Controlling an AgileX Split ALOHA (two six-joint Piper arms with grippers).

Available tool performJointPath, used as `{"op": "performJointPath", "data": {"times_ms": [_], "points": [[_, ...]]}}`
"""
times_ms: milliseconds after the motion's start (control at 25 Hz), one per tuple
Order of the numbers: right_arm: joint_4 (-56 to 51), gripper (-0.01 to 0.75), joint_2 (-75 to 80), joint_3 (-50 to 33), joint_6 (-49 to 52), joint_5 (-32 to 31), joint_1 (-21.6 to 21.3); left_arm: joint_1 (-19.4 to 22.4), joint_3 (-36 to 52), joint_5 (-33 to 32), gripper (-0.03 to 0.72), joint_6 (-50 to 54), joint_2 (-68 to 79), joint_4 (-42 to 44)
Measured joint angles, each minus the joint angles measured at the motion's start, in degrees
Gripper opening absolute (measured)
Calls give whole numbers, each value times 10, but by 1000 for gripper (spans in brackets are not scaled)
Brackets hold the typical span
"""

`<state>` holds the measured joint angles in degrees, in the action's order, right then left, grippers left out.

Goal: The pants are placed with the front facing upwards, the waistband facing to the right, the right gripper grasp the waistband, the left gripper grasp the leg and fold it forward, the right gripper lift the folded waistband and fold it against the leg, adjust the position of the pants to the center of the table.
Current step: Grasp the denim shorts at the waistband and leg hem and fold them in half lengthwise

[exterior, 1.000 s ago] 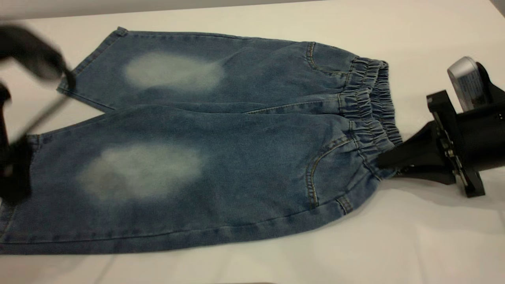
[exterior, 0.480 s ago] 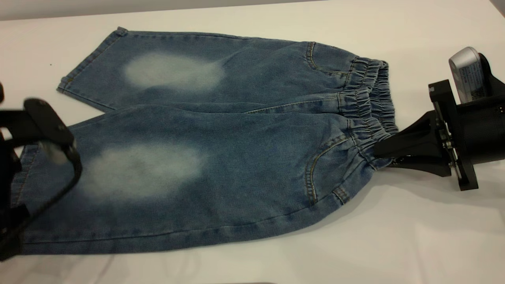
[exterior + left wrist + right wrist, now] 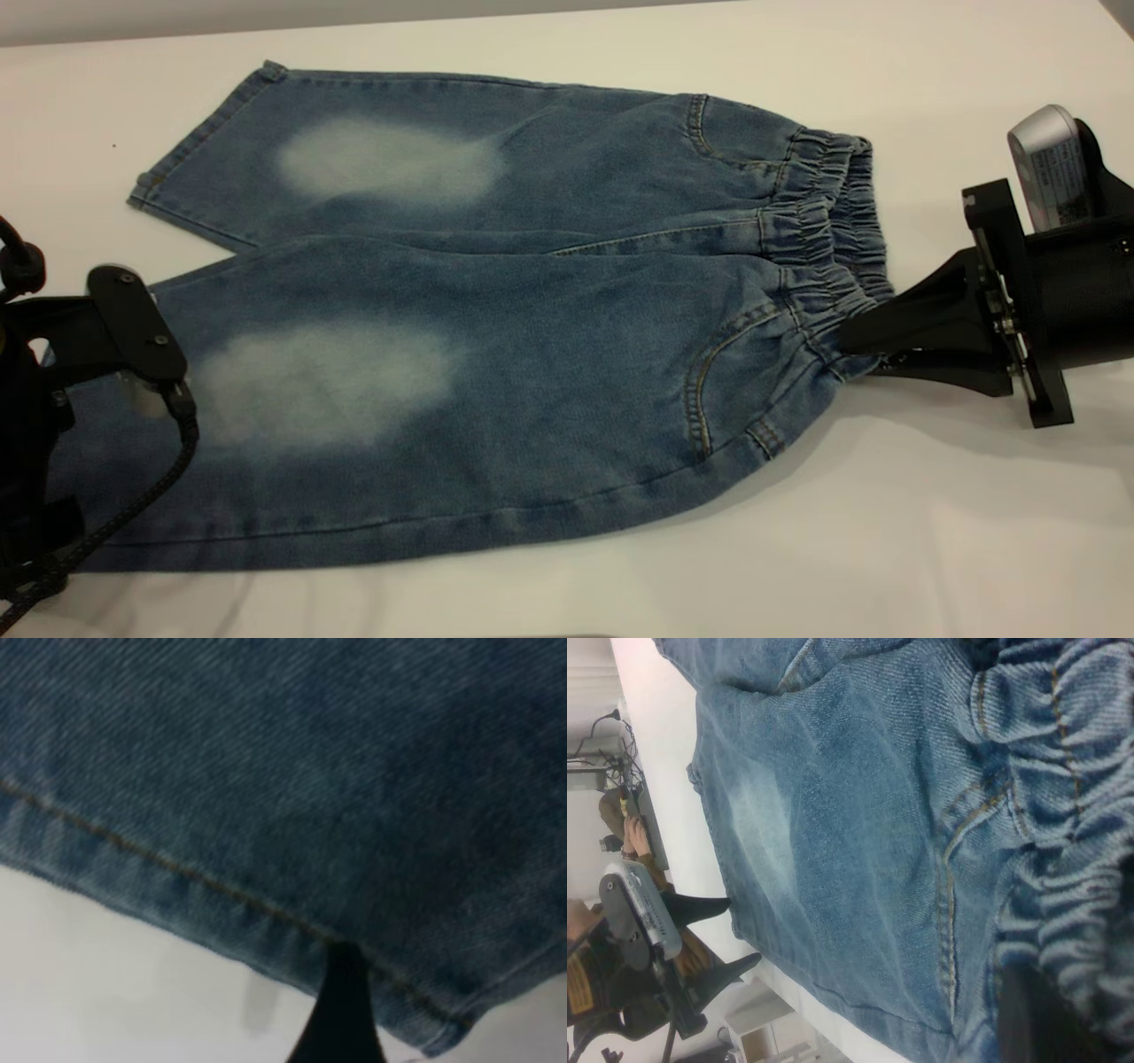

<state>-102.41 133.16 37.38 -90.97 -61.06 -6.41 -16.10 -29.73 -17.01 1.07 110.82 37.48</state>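
The white table spreads wide beneath me, much of it covered by what lies on it.

My right gripper sits low at the right side, its wedge jaws closed on the waistband at the near corner, where the gathered denim bunches and rises a little off the surface into my grip. From my right wrist the ruffled elastic fills the near part of the view, with a tan-stitched pocket seam running beside it.

My left gripper is at the far end of the garment, at the hem of the near leg; seen from the right wrist, its two fingers stand apart at the hem edge, one above it and one below. My left wrist shows one dark finger lying over the stitched hem.

The pants lie front up across the table, waistband to the right, legs reaching left, each leg with a pale faded patch at the knee. The far leg rests flat and untouched.
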Motion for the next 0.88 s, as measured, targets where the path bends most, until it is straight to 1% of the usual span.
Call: {"op": "performJointPath", "data": {"times_ms": [120, 160, 240, 360, 440, 480, 560, 760, 880], "points": [[0, 41, 0, 0, 0, -1, 0, -1, -1, -7, 532, 37, 8, 18], [1, 41, 0, 0, 0, -1, 0, -2, -2, -11, 505, 49, 9, 22], [1, 41, 0, 0, 0, -1, 0, -3, -2, -15, 428, 65, 12, 31], [2, 43, 0, 0, 0, -1, 0, -3, -2, -18, 231, 80, 15, 39], [4, 45, 0, 0, 0, -5, 0, -3, -2, -18, 111, 87, 17, 49], [5, 46, 0, 0, 0, -9, 0, -3, -2, -17, 65, 90, 18, 54], [7, 48, 0, 0, 0, -20, 0, -3, -2, -17, 35, 93, 18, 60], [14, 39, -1, 0, -9, -35, 0, -3, 0, -8, 29, 101, 7, 62], [31, 39, -12, 0, -11, -35, 0, -3, 0, 33, 24, 110, -25, 63]]}}
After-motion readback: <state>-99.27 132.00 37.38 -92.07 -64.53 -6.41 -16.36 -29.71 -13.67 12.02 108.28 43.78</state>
